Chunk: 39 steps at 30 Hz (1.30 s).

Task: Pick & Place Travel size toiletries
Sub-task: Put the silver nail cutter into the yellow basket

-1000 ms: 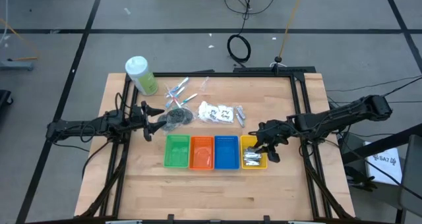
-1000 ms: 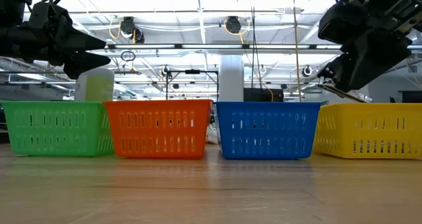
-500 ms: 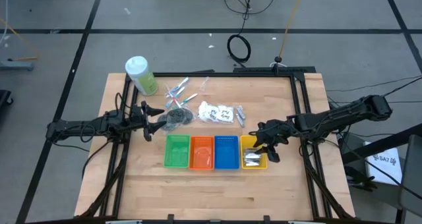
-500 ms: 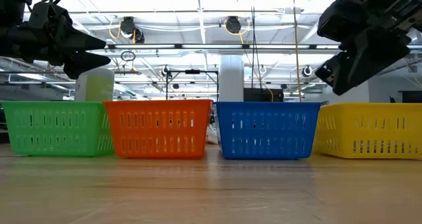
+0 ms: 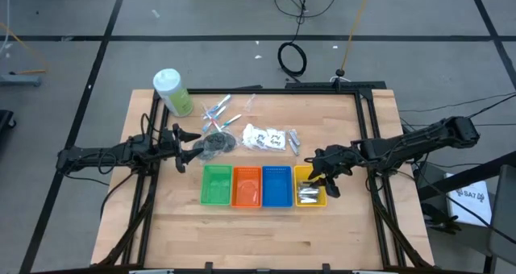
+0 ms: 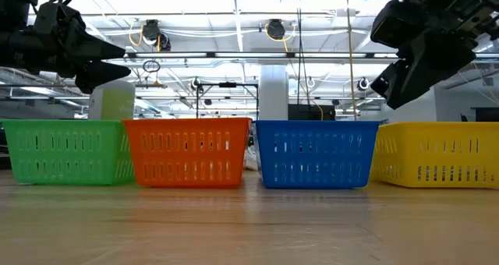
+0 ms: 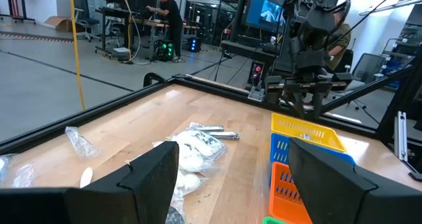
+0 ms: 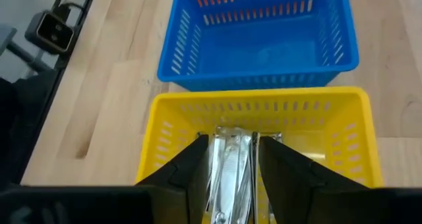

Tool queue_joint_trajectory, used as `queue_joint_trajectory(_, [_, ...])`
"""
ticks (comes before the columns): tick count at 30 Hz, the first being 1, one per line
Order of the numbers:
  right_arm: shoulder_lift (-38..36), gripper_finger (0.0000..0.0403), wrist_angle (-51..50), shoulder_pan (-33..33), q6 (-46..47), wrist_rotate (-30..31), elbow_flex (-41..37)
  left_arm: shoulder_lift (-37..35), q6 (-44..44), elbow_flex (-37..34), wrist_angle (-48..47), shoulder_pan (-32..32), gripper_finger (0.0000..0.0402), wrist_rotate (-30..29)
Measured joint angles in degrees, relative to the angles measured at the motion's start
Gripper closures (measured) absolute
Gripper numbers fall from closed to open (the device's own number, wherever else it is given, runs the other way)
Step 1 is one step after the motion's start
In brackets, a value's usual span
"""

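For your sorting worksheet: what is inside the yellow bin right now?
The yellow bin holds silver-grey tubes on its floor. The right gripper, jaws apart, hovers above and hides part of the floor.

Behind the row of bins (image 5: 262,185), white packets (image 5: 266,137), blue-green-white sticks (image 5: 218,110) and a dark pouch (image 5: 215,143) lie loose; silver-grey tubes (image 5: 308,194) lie inside its yellow bin (image 5: 299,174).

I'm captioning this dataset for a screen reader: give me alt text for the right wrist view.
The right tool hangs open over a yellow bin, with silver tubes lying in the bin between its dark fingers. An empty blue bin sits just beyond on the wooden table.
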Motion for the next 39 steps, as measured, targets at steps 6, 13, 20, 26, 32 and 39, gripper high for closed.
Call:
queue_joint_trajectory(6, [0.0, 0.028, 0.2, -0.8, 2.1, 0.0, 0.0, 0.0, 0.0, 0.0, 0.0, 0.0, 0.0121, 0.0])
queue_joint_trajectory(13, [0.0, 0.0283, 2.1, -0.9, 2.7, 0.0, 0.0, 0.0, 0.0, 0.0, 0.0, 0.0, 0.0121, 0.0])
queue_joint_trajectory(20, [0.0, 0.028, 1.9, -0.9, 0.7, 0.1, 0.0, 0.0, 0.0, 0.0, 0.0, 0.0, 0.0121, 0.0])
queue_joint_trajectory(26, [0.0, 0.0283, 1.9, -0.9, -2.3, 0.0, 0.0, 0.0, 0.0, 0.0, 0.0, 0.0, 0.0121, 0.0])
queue_joint_trajectory(32, [0.0, 0.0282, 1.9, -0.9, -3.7, -0.1, 0.0, 0.0, 0.0, 0.0, 0.0, 0.0, 0.0121, 0.0])
queue_joint_trajectory(39, [0.0, 0.0284, 1.9, -0.9, -4.3, -0.1, 0.0, 0.0, 0.0, 0.0, 0.0, 0.0, 0.0121, 0.0])
